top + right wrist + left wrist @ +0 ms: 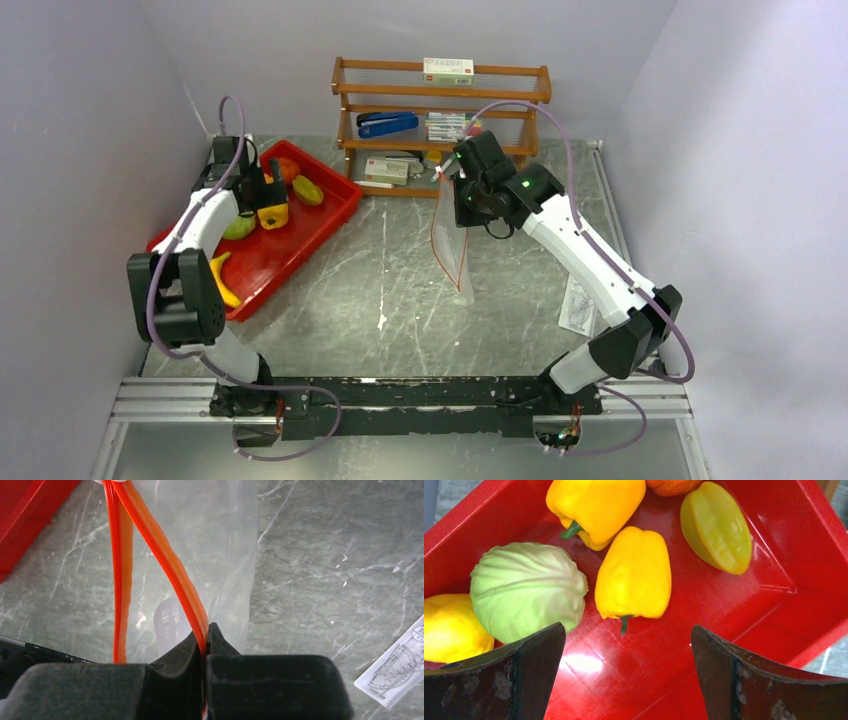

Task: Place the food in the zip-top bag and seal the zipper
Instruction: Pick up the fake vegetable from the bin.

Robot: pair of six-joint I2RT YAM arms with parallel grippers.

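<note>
The left gripper (628,630) hangs with its fingers wide apart over the red tray (724,630) at the far left of the table (400,320). Just below it lie a yellow pepper (634,575), a second pepper (596,505) and a green cabbage (526,590). A banana (222,280) lies at the tray's near end. The right gripper (205,632) is clamped on one zipper strip (170,565) of the clear bag (452,245). The bag hangs near the middle with its mouth gaping.
</note>
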